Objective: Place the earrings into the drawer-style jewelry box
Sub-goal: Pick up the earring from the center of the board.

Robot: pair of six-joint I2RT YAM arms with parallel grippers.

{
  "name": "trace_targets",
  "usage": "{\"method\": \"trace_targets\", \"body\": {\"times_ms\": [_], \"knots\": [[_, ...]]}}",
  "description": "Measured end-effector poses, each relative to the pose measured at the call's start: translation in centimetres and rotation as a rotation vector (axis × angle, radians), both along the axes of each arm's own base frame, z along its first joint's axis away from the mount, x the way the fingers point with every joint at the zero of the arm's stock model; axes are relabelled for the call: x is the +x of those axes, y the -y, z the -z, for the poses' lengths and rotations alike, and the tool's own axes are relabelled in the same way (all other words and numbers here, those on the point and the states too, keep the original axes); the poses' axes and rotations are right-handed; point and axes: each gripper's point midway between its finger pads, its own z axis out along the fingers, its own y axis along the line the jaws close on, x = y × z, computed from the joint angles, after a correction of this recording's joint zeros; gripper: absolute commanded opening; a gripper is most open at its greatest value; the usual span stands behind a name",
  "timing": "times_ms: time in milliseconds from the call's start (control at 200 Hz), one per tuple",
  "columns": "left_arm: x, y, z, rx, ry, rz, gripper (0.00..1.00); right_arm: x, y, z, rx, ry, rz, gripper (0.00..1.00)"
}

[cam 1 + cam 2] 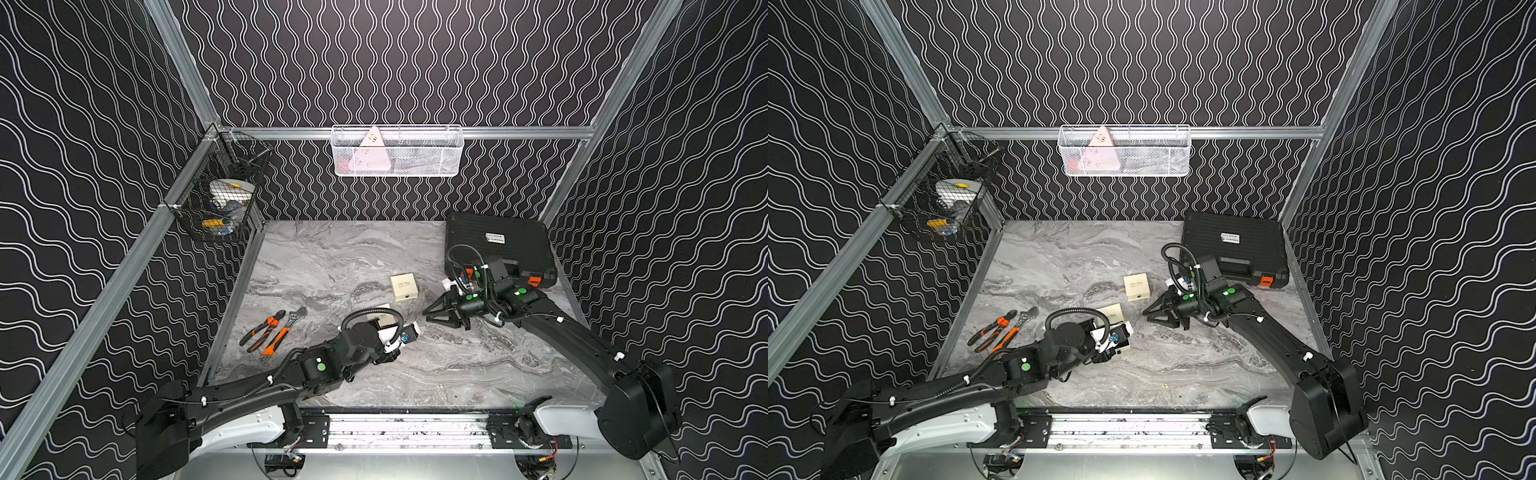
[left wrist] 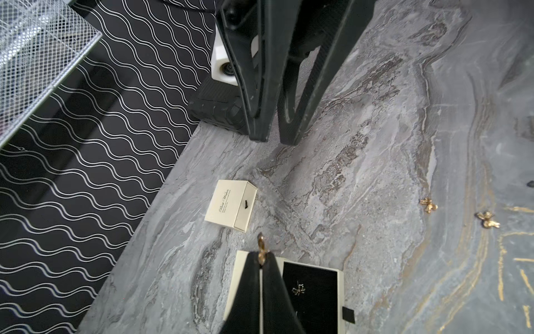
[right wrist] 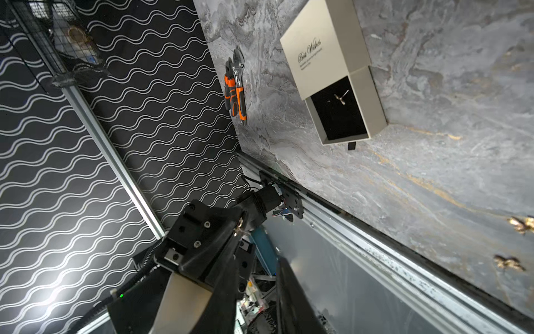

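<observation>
The earrings [image 2: 488, 219] show as four small gold pieces in the left wrist view. The held earring [image 2: 261, 248] is pinched between the tips of the left gripper [image 2: 261, 257], whose jaws are closed on it. It appears over the edge of the jewelry box [image 2: 341, 295]; how high above the box, I cannot tell. The drawer [image 2: 318, 312] of this box is pulled out, and the drawer earring [image 2: 297, 290] lies on its black lining. The two loose earrings [image 2: 428, 204] lie on the marble table [image 2: 361, 202], close together and well apart from the jewelry box. A closed cream box [image 2: 231, 205] stands near the jewelry box. Beyond it hangs the right gripper [image 2: 273, 140], its jaws a little apart with nothing between them.

In the right wrist view the jewelry box [image 3: 323, 49] has its drawer [image 3: 341, 124] out, with the drawer earring [image 3: 340, 98] inside. The loose earrings [image 3: 521, 224] lie well apart from the box, near the front edge of the table. The pliers and wrench [image 3: 235, 86] lie on the other side of the jewelry box.

In both top views the left arm [image 1: 324, 365] covers part of the jewelry box [image 1: 383, 319] and hides the left gripper. The right gripper [image 1: 426, 316] is just beside the jewelry box, jaws parted, on the side of the black case [image 1: 498, 245]. The pliers and wrench [image 1: 270, 328] are on the opposite side. The earrings are too small here to make out surely.
</observation>
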Motion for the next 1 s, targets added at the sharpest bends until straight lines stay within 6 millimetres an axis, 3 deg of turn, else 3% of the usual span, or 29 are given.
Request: {"method": "trace_targets", "body": {"times_ms": [325, 700, 1001], "knots": [[0.5, -0.7, -0.8, 0.023, 0.07, -0.04, 0.0, -1.0, -3.7, 0.3, 0.05, -0.114, -0.026, 0.23], [0.4, -0.7, -0.8, 0.026, 0.084, -0.039, 0.0, -0.1, -4.9, 0.0, 0.077, -0.139, -0.018, 0.21], [0.5, -0.9, -0.7, 0.029, 0.085, -0.046, 0.0, -0.1, -5.8, -0.1, 0.079, -0.134, -0.039, 0.13]]}}
